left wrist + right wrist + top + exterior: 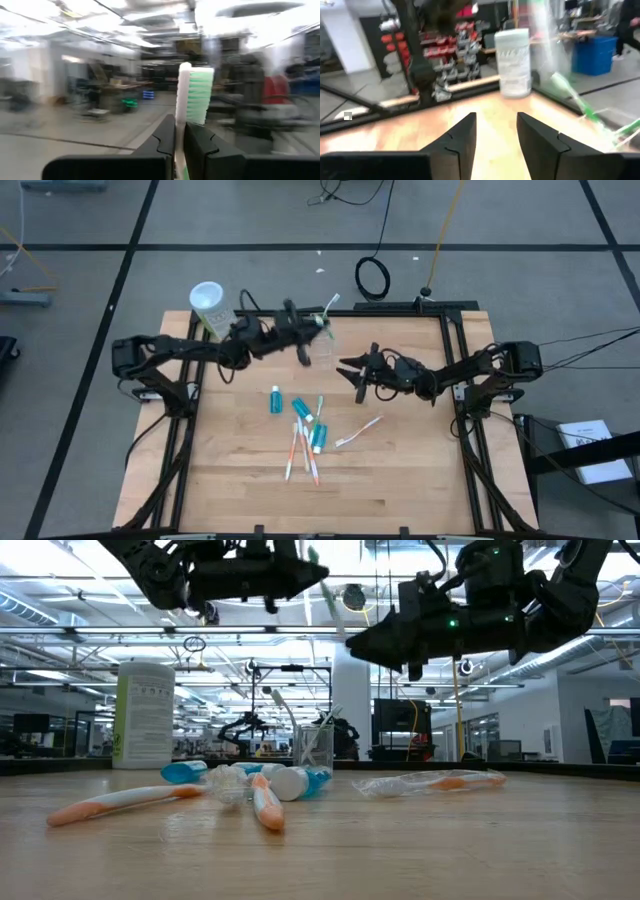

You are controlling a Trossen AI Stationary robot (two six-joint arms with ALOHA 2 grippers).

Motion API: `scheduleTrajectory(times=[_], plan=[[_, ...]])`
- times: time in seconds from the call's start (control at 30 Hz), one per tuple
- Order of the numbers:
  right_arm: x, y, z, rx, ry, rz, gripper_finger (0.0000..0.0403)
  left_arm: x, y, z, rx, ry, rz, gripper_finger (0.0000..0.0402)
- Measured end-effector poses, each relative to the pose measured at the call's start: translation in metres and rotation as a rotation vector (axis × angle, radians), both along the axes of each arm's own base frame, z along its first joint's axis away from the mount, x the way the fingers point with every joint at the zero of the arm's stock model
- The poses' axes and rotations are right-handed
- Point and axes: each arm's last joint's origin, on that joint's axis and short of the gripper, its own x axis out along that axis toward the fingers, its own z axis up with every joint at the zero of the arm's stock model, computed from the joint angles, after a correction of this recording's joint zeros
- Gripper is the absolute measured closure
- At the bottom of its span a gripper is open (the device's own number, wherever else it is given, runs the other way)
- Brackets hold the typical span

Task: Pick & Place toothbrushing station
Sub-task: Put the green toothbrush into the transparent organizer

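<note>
The clear cup (325, 343) stands near the far edge of the wooden table (400, 470), with a toothbrush standing in it. The left gripper (318, 323) hangs well above it, its fingers (165, 142) pinched on a white toothbrush with green bristles (192, 97), which sticks up past the fingertips. The right gripper (352, 370) hovers beside the cup toward the table's right, fingers (462, 137) apart and holding nothing.

In the middle of the table lie the rest of the brushes and bottles: a blue bottle on its own, two more bottles (318, 435) among a loose pile of orange-accented toothbrushes (300, 455), and one toothbrush in a clear wrapper (358, 430) off to the right. A white canister with green print (210, 305) stands at the far left corner.

The table is pale butcher-block wood inside a black metal frame, on a grey tiled floor crossed by dark lines and cables. Across the table a large workshop shows, with ceiling lights, shelving and benches.

From table height the cup (315, 748) is partly hidden behind the pile, and both arms are cut off at the top. The left wrist view of the room is smeared, and in the right wrist view the cup's wall shows only as a faint streak.
</note>
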Motion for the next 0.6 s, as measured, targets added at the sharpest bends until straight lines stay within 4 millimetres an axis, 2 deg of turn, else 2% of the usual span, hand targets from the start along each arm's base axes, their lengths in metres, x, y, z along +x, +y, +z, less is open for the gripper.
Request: scheduleTrajectory(times=[0.13, 0.33, 0.43, 0.6], plan=[[0.000, 0.001, -0.003, 0.019, 0.025, 0.012, 0.0264, -0.015, 0.032, 0.002, -0.023, 0.027, 0.183, 0.0387], [0.000, 0.001, -0.002, 0.019, 0.019, 0.008, 0.0268, -0.032, 0.089, -0.010, -0.169, 0.096, 0.292, 0.0387], [0.000, 0.000, -0.002, 0.018, 0.018, 0.004, 0.0268, -0.030, 0.108, -0.023, -0.216, 0.120, 0.263, 0.0387], [0.000, 0.000, -0.002, 0.017, 0.019, 0.001, 0.0270, -0.015, 0.126, -0.050, -0.278, 0.174, 0.264, 0.0387]])
